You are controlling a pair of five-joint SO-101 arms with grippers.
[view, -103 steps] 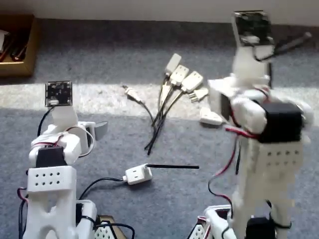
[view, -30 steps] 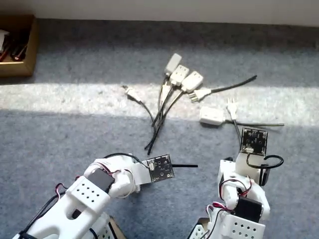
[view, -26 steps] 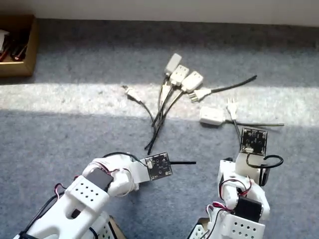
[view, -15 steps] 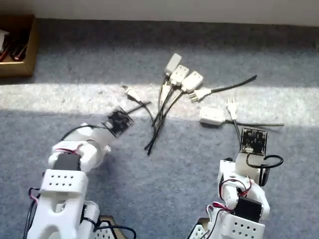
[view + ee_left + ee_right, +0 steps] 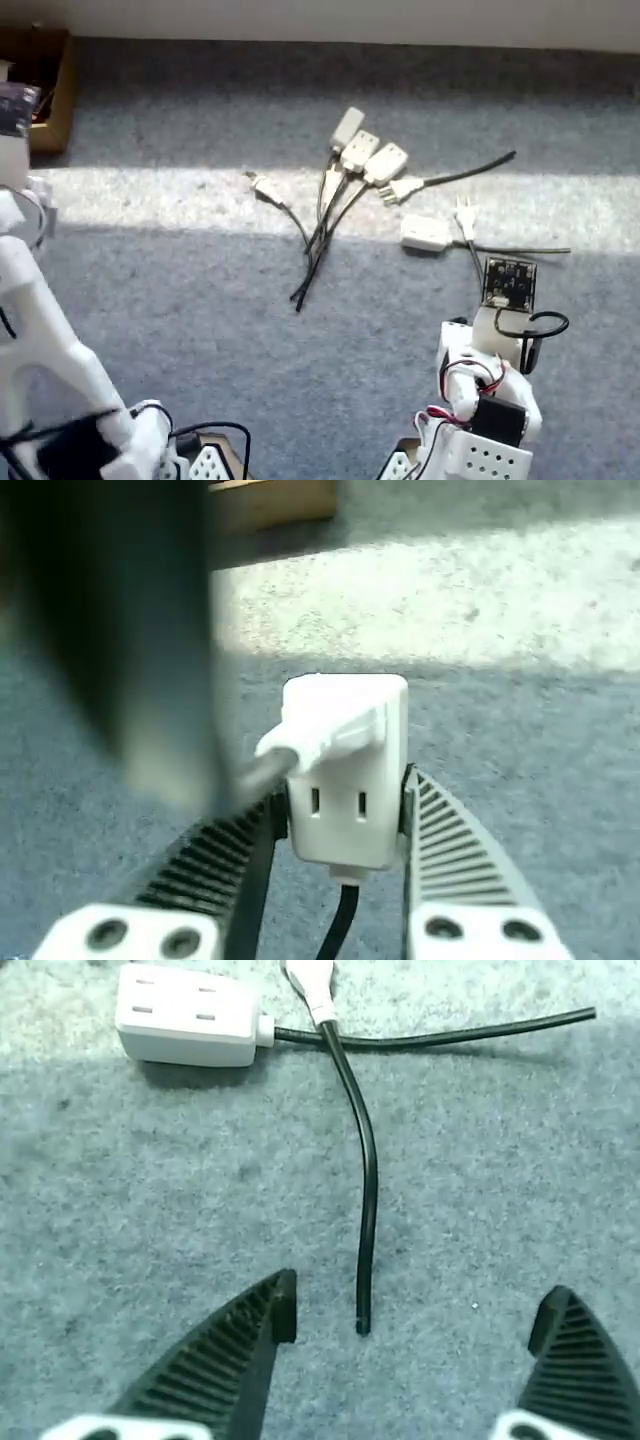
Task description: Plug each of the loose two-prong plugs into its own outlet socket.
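Note:
My left gripper (image 5: 345, 802) is shut on a white outlet socket (image 5: 347, 810), held above the grey carpet. A white two-prong plug (image 5: 325, 730) sits in its upper face, and a dark cord runs off from it. In the high view the left arm (image 5: 30, 290) stands raised at the far left. My right gripper (image 5: 415, 1325) is open low over the carpet, just short of a loose black cord end (image 5: 363, 1260). Beyond it lie a white outlet socket (image 5: 190, 1027) and a loose white plug (image 5: 312, 980). Several more sockets (image 5: 362, 150) and three plugs (image 5: 262, 185) (image 5: 400, 188) lie mid-table.
A wooden box (image 5: 45, 90) stands at the far left corner, close to the raised left arm. Black cords (image 5: 315, 250) fan from the socket cluster toward the table's middle. A sunlit band (image 5: 150, 195) crosses the carpet.
The left arm took the socket from the carpet's front middle and swung it up and far to the left. The right arm, raised 3.4 s ago, came down and has stayed still over the last second.

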